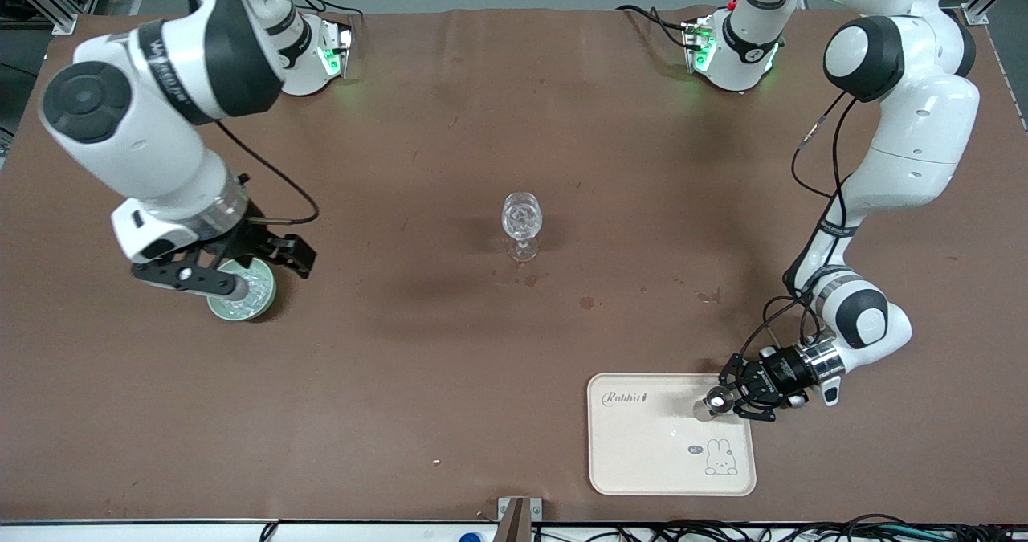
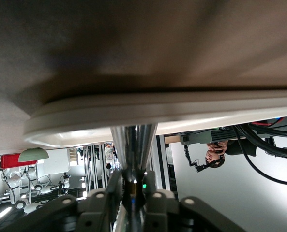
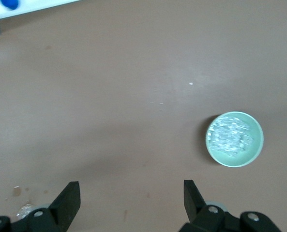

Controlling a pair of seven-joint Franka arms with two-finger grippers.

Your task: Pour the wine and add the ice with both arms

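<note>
A pale green bowl (image 1: 250,297) full of clear ice (image 3: 233,135) stands near the right arm's end of the table; it also shows in the right wrist view (image 3: 254,152). My right gripper (image 1: 241,273) hangs over the bowl's edge, open and empty (image 3: 131,188). A clear stemmed wine glass (image 1: 522,222) stands at the table's middle. My left gripper (image 1: 717,401) is low over the cream tray (image 1: 642,462), shut on a shiny metal vessel (image 2: 133,145) whose end meets the tray's floor.
The tray, printed with a rabbit, lies near the front camera toward the left arm's end. Small dark stains (image 1: 587,303) mark the brown table a little nearer to the camera than the glass. Both arm bases stand along the table's top edge.
</note>
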